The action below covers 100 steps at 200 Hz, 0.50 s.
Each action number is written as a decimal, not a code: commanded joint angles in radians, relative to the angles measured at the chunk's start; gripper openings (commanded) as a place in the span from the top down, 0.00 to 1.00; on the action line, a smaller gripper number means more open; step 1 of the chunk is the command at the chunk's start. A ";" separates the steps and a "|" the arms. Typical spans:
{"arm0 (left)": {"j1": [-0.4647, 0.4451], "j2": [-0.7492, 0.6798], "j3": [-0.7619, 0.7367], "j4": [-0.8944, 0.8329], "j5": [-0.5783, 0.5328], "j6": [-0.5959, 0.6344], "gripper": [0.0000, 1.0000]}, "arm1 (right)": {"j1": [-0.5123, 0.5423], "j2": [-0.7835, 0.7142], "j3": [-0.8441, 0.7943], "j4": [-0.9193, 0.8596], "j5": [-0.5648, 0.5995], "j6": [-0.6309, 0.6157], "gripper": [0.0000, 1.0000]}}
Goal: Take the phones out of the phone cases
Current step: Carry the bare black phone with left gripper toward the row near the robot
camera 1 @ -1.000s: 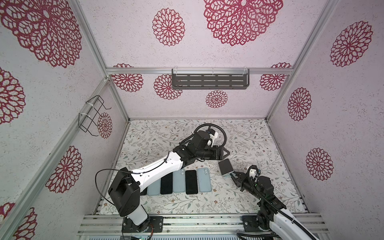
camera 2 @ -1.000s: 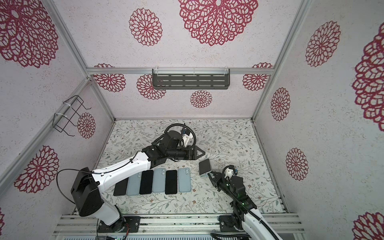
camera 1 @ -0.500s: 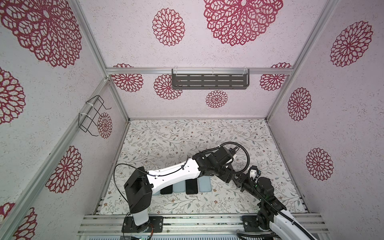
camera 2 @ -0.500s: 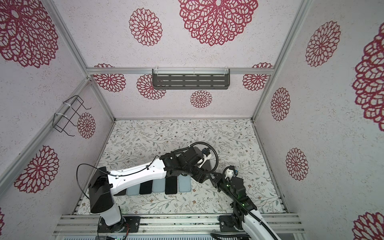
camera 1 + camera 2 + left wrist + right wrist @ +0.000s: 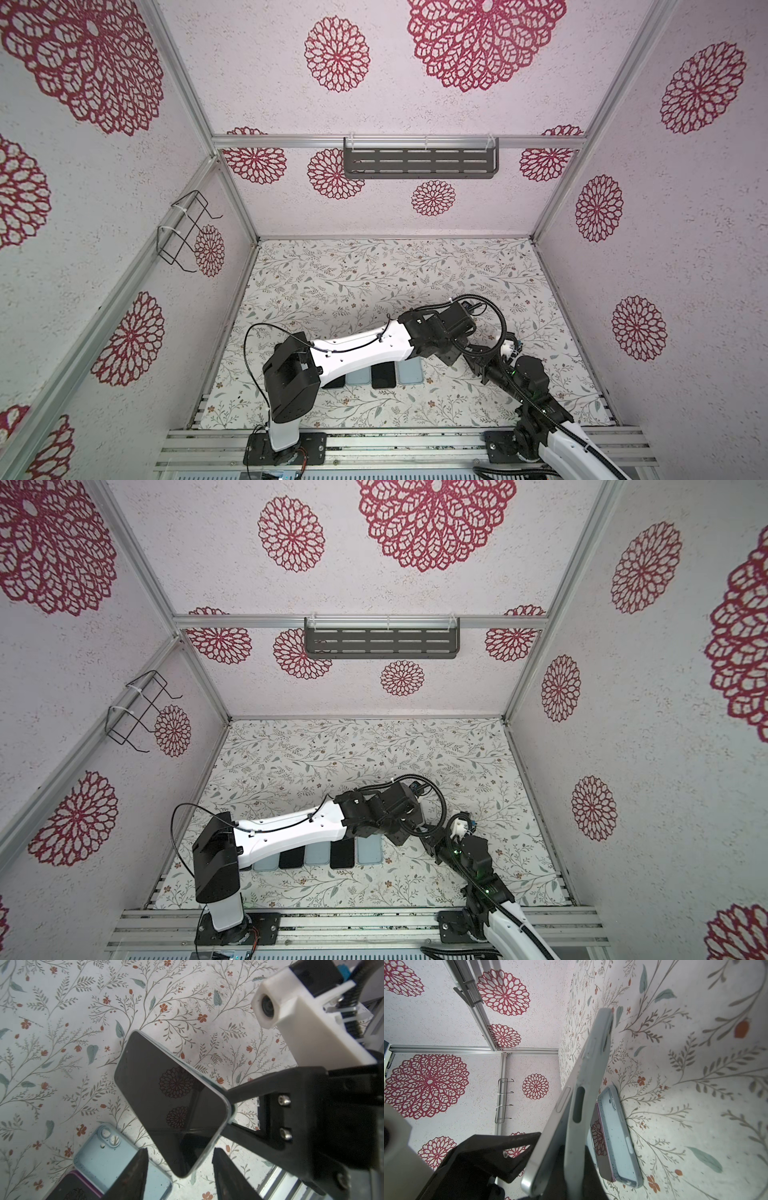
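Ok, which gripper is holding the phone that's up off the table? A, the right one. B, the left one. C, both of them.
A: the right gripper is clamped on one end of the phone, while the left gripper has its jaws open on either side of a corner, with gaps showing.

Over the surface [image 5: 374, 282]: phone [image 5: 170, 1101] partly in its case [image 5: 583, 1088]
Tilted between left claw [image 5: 179, 1152] and right claw [image 5: 229, 1111], right of the row of phones and cases [image 5: 343, 856] lying flat.

No legible writing in any view
Nothing readable on the phone [image 5: 166, 1101] screen, the walls [image 5: 374, 216] or the counter [image 5: 374, 270]; only flower and leaf prints.
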 commanded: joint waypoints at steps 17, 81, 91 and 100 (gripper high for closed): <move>-0.032 0.045 0.028 0.049 -0.080 0.037 0.52 | 0.000 -0.023 0.001 0.091 0.012 0.022 1.00; -0.055 0.086 0.042 0.076 -0.120 0.039 0.58 | 0.000 -0.020 -0.004 0.109 0.010 0.028 1.00; -0.057 0.092 0.040 0.076 -0.139 0.041 0.62 | 0.001 -0.018 -0.007 0.116 0.009 0.031 1.00; -0.057 0.092 0.040 0.074 -0.151 0.040 0.66 | 0.000 -0.017 -0.007 0.118 0.007 0.031 1.00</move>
